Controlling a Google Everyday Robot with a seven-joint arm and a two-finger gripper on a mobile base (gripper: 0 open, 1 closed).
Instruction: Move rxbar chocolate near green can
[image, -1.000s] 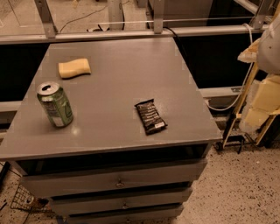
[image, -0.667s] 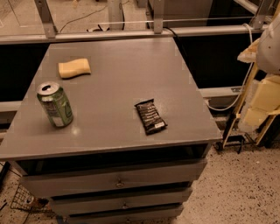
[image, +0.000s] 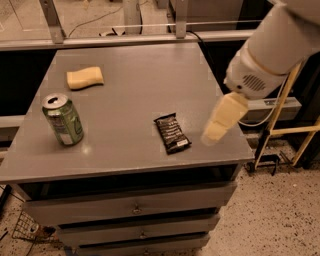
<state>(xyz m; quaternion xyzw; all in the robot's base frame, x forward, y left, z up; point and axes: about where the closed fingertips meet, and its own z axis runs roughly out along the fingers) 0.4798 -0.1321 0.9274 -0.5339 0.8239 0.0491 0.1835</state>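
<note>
The rxbar chocolate (image: 172, 133), a flat black wrapper with white lettering, lies on the grey table (image: 140, 65) near the front, right of centre. The green can (image: 63, 120) stands upright at the front left, well apart from the bar. My gripper (image: 220, 121), cream-coloured, hangs from the white arm (image: 272, 47) above the table's right front corner. It is just right of the bar and holds nothing.
A yellow sponge block (image: 85, 78) lies at the back left of the table. Drawers (image: 135, 207) sit under the tabletop. A metal rail (image: 150, 37) runs behind the table. A yellow frame (image: 280, 131) stands on the speckled floor at right.
My arm has swung in from the right edge of the view, and the gripper is now over the table's right front, close to the bar. Can, bar and sponge have not moved.
</note>
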